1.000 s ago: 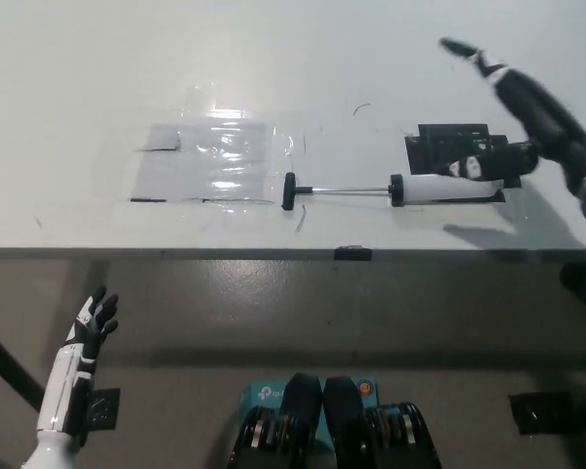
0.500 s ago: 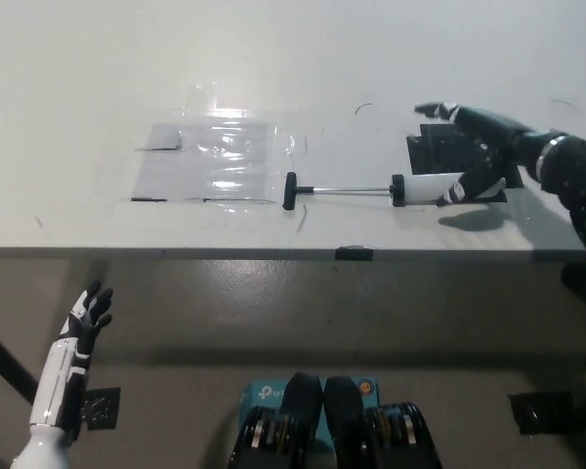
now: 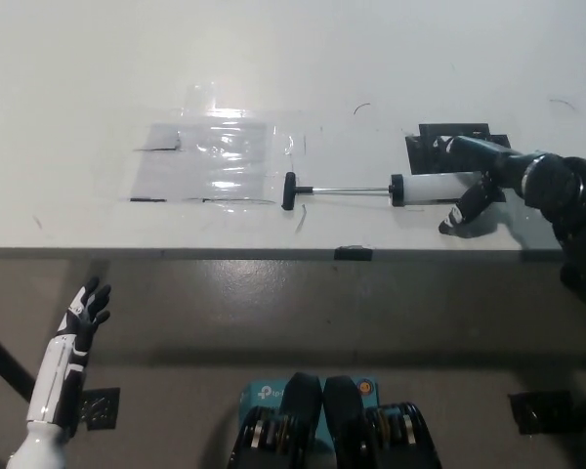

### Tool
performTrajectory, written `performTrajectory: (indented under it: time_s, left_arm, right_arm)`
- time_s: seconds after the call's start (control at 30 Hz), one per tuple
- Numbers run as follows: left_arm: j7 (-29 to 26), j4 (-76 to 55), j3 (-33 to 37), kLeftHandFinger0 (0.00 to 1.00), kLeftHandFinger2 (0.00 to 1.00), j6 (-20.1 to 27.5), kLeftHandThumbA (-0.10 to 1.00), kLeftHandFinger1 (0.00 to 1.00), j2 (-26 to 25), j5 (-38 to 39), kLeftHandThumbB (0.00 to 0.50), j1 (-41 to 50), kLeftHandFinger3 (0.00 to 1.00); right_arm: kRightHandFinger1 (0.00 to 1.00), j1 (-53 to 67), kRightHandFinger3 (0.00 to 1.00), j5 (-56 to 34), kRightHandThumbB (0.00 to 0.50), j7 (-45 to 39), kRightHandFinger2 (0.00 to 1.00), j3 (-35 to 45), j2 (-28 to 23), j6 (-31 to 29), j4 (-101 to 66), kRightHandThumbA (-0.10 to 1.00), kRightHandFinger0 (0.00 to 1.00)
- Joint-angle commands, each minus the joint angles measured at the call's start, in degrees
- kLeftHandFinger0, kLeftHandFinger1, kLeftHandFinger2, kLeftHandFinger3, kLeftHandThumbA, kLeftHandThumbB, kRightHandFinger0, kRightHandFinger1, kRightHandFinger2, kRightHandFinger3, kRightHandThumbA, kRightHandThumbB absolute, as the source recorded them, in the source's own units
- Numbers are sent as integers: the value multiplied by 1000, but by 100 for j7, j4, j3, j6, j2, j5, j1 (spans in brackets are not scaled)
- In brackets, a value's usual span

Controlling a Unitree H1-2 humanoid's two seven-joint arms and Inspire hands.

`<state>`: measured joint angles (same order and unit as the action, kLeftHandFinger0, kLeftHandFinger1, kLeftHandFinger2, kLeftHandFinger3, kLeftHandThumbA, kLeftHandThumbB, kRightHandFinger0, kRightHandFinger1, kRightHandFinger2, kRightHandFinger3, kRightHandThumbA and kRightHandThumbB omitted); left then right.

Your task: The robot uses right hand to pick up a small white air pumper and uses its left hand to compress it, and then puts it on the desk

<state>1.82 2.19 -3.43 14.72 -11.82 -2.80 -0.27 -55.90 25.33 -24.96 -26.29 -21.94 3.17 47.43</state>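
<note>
White desk (image 3: 98,59) carries one small white air pumper (image 3: 391,189), lying flat near the front edge with its rod extended leftward to a black handle. One clear plastic sheet (image 3: 210,161) lies just left of the handle. One black right hand (image 3: 474,181) rests at the pumper's right end, fingers spread around the barrel, not clamped. One white left hand (image 3: 73,332) is held raised in front of the desk edge, fingers apart, holding nothing.

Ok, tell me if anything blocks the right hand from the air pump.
Nothing visible does. The right hand is already at the white barrel end of the air pump, fingers spread around it. The left hand is held raised, off the desk.
</note>
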Motion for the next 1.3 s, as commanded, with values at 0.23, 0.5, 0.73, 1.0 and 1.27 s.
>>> performTrajectory:
  time_s: [0.23,0.5,0.73,1.0,1.27]
  left_arm:
    - [-11,-212,-86,1000,1000,78,1000,1000,-102,-40,20,-44,1000]
    - [-3,-150,-129,1000,1000,92,1000,1000,-149,-10,35,-71,1000]
    - [17,-163,-184,1000,1000,-4,1000,1000,-156,97,97,-61,1000]
    - [36,-167,-219,1000,1000,17,1000,1000,-168,91,95,-78,1000]
    - [8,-175,-226,1000,1000,-8,1000,1000,-141,4,92,-75,1000]
  right_arm:
    - [1000,-710,1000,17,460,-67,1000,122,78,-49,125,1000,1000]
    - [1000,-1008,1000,-178,472,-268,1000,278,227,4,620,1000,1000]
    - [1000,-1019,1000,-2,478,-404,1000,140,176,-83,755,1000,1000]
    - [1000,-1076,1000,126,429,-639,1000,-34,139,-135,869,1000,1000]
    - [1000,-1143,1000,171,430,-604,1000,-214,236,-282,1230,1000,1000]
